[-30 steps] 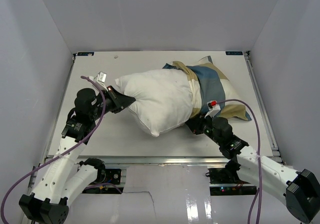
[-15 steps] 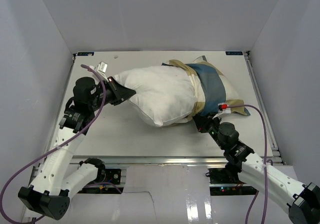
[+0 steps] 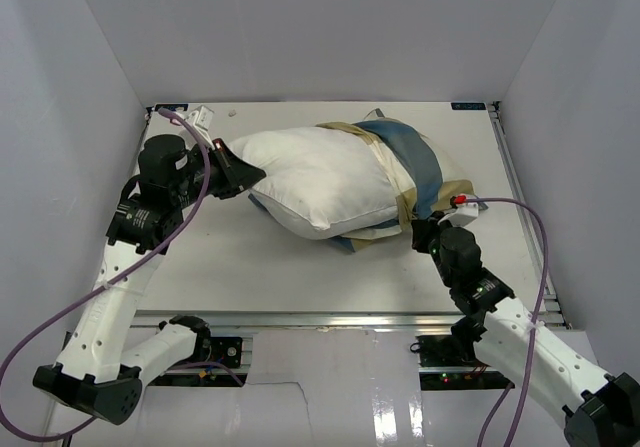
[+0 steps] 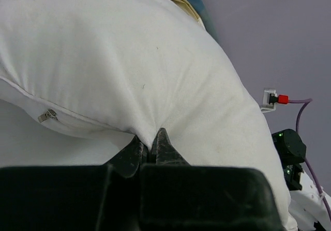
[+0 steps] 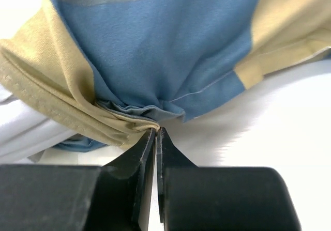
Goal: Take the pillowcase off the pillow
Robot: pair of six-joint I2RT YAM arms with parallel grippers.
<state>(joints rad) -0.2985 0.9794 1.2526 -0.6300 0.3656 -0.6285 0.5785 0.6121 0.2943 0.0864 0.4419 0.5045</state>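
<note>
The pillow point(image 3: 320, 172) lies across the middle of the desk point(image 3: 250, 262), plump and white, most of it bare. The pillowcase point(image 3: 425, 167), in blue, tan and cream, wraps the pillow's right end only, and its open edge is gathered in a band across the pillow right of its middle. A little more of the cover peeks out from under the pillow's near side.

The left hand point(image 3: 243, 175) is at the pillow's left corner, pinched tight on a fold of the white fabric. In the left wrist view the cloth puckers right at the tips, and a small zipper pull point(image 4: 47, 116) sits on the seam just left of the pinch. That corner looks raised off the desk.

At the pillow's right end, on the near side, the right hand point(image 3: 422, 233) has its fingers pressed together on a clump of pillowcase. The right wrist view shows blue and tan folds converging exactly where the tips meet, with the desk surface showing pale just right of the clump.
</note>
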